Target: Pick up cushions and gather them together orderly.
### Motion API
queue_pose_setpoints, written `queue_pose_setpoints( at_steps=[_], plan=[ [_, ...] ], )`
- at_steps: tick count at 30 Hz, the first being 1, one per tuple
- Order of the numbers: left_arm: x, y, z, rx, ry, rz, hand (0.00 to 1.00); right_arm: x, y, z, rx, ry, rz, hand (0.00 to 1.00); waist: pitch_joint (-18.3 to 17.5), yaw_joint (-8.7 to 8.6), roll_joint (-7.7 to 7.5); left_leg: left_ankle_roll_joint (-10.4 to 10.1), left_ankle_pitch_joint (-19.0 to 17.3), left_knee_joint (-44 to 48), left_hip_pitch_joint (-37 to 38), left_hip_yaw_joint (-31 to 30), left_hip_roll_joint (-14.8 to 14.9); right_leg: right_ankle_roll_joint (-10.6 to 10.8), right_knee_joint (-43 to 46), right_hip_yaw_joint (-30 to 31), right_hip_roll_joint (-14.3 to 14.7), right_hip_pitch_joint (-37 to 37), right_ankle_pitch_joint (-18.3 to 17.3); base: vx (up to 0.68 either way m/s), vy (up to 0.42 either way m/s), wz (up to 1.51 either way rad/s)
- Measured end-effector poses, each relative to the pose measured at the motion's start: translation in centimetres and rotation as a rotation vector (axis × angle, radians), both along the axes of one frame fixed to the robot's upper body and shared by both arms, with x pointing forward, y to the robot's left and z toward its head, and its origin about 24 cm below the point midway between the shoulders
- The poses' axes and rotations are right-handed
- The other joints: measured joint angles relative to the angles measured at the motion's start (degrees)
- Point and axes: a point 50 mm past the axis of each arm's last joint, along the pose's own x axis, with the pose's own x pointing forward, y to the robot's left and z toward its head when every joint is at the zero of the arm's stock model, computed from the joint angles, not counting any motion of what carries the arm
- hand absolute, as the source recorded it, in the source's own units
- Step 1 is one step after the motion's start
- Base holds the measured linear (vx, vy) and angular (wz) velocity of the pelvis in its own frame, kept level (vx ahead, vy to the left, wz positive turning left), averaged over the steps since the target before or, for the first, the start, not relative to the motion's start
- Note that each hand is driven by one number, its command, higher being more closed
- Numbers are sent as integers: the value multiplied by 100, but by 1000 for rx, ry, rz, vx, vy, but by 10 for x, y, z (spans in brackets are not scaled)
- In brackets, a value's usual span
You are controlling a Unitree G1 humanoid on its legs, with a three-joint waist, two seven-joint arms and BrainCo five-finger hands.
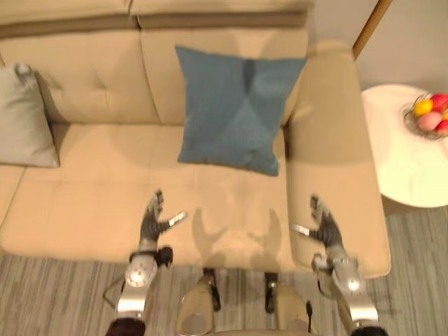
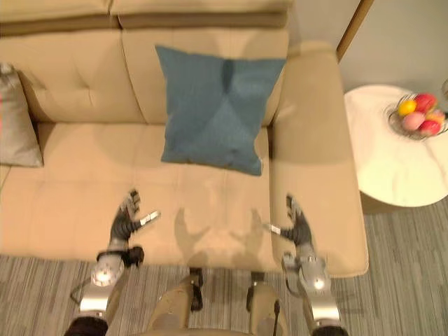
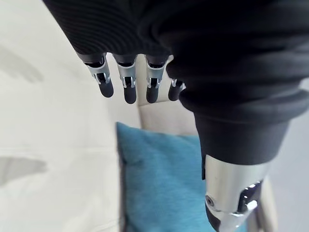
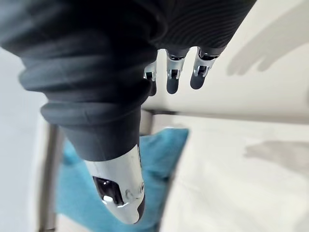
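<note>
Blue cushion [image 1: 234,112] untouched, left hand [image 1: 150,224], right hand [image 1: 327,229], fingers [image 3: 128,89] straight

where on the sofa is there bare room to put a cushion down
The widest bare patch is the seat between the grey cushion and the blue cushion. The front strip between the open left hand and right hand is also bare. It is crowded where the blue cushion meets the armrest.

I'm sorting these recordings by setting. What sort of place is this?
Most likely a home living room: a beige tufted fabric sofa with a blue square cushion and a grey cushion on it, beside a round white side table holding a wire bowl of fruit.
</note>
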Motion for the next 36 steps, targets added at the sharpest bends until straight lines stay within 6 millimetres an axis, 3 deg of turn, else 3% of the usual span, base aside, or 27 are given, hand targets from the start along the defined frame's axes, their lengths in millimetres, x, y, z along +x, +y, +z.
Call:
queue_pose_setpoints(
  at_steps=[4, 9, 13, 14, 15, 16, 17, 19, 20, 21, 22, 23, 25, 26, 27, 29, 30, 31, 33, 36],
  plan=[
    [-52, 10, -51, -15, 298, 29, 0, -48, -12, -46, -53, 279, -21, 0, -329, -22, -107, -27, -125, -128, 593, 170, -11, 33, -327, 157, 53, 586, 37, 101, 3, -18],
    [-93, 18, -73, -13, 472, 58, 0, -80, -20, -66, -74, 434, -28, 0, -599, -32, -233, -16, -205, -214, 1003, 417, -56, 41, -485, 409, 34, 887, 110, 68, 20, -27],
    [-93, 22, -72, -5, 474, 42, 0, -77, -19, -66, -79, 437, -16, 0, -541, -12, -301, 73, -454, 295, 807, 760, -5, 123, -206, 732, 28, 612, 209, -29, 25, -44],
    [-83, 23, -68, 4, 443, 35, 0, -73, -18, -65, -87, 428, 1, 0, -544, -18, -287, 237, -609, 844, 376, 783, 90, 296, 82, 719, 18, 253, 403, -117, 22, -41],
    [-82, 23, -67, 4, 439, 34, 0, -73, -18, -65, -89, 428, 4, 0, -545, -16, -279, 242, -611, 880, 331, 780, 102, 332, 80, 715, 20, 227, 437, -139, -2, -30],
    [-72, 22, -62, 5, 395, 28, 0, -65, -18, -63, -95, 418, 15, 0, -409, -18, -169, 286, -663, 1003, 185, 752, 338, 295, 915, 592, 57, -32, 107, -205, -16, 15],
    [-66, 23, -58, 15, 377, 20, 0, -72, -15, -66, -84, 444, 11, 0, -362, -36, -164, 300, -670, 1177, 161, 592, 296, 287, 2925, 438, -95, -290, -631, -172, -45, 26],
    [-67, 23, -58, 16, 374, 22, 0, -77, -12, -69, -81, 459, 21, 0, -404, 1, -236, 270, -643, 1352, 69, 444, 283, 526, 3850, 492, -181, -77, -863, -164, -90, 45],
    [-71, 23, -58, 17, 376, 25, 0, -77, -11, -69, -81, 458, 29, 0, -465, 11, -339, 254, -578, 1440, -104, 351, 233, 689, 3988, 535, -259, 162, -999, -188, -120, 41],
    [-71, 24, -57, 19, 375, 25, 0, -73, -10, -67, -81, 445, 34, 0, -499, 19, -415, 235, -518, 1471, -180, 322, 200, 696, 3919, 580, -291, 286, -1068, -263, -212, 34],
    [-66, 23, -55, 21, 361, 27, 0, -63, -11, -63, -91, 416, 35, 0, -517, 86, -502, 178, -309, 1526, -507, 292, 183, 528, 3310, 611, -275, 413, -1577, -327, -268, 10],
    [-58, 14, -55, -1, 342, 26, 0, -51, -17, -56, -108, 374, 23, 0, -515, 176, -427, 129, -48, 1408, -743, 275, 302, 301, 2837, 478, -168, 385, -1838, -363, -273, -2],
    [-55, 0, -57, -30, 334, 0, 0, -33, -23, -47, -131, 322, 10, 0, -410, 211, -118, 28, 138, 1017, -941, 116, 439, -5, 2216, 247, 121, 458, -2013, -347, -163, 10],
    [-50, -9, -58, -45, 335, -23, 0, -26, -27, -44, -145, 309, -7, 0, -253, 111, 102, -90, 75, 787, -916, -27, 535, -162, 2044, 76, 237, 516, -1853, -453, -149, 56],
    [-48, -13, -57, -55, 328, -29, 0, -26, -30, -45, -140, 320, -31, 0, -192, 2, 75, -258, -36, 573, -760, 16, 520, -332, 1897, -103, 194, 559, -1712, -518, -154, 65],
    [-52, -12, -59, -53, 340, -24, 0, -31, -34, -46, -120, 327, -72, 0, -226, -22, 25, -133, -119, 1119, -578, 79, 365, -506, 1835, -205, 58, 535, -1619, -354, -105, 37],
    [-51, -11, -58, -52, 336, -22, 0, -31, -37, -45, -119, 323, -90, 0, -234, -29, 12, 43, -246, 1629, -516, 140, 257, -530, 1727, -185, -6, 452, -1506, -271, -77, 8],
    [-50, -10, -57, -51, 328, -17, 0, -31, -40, -44, -124, 320, -99, 0, -240, -22, 18, 178, -593, 2045, -438, 156, 203, -506, 1532, -122, -20, 370, -1294, -270, -46, -7],
    [-52, -8, -57, -54, 331, -5, 0, -29, -40, -44, -121, 317, -96, 0, -238, 2, 12, 195, -945, 2284, -251, 148, 211, -469, 1313, -12, -10, 214, -1019, -174, 31, -20],
    [-62, -6, -61, -63, 355, 11, 0, -35, -44, -46, -121, 335, -116, 0, -317, -10, 140, 63, -1149, 1485, 384, 174, 129, -267, 982, 116, 57, 180, -656, -120, 107, -25]
  ],
)
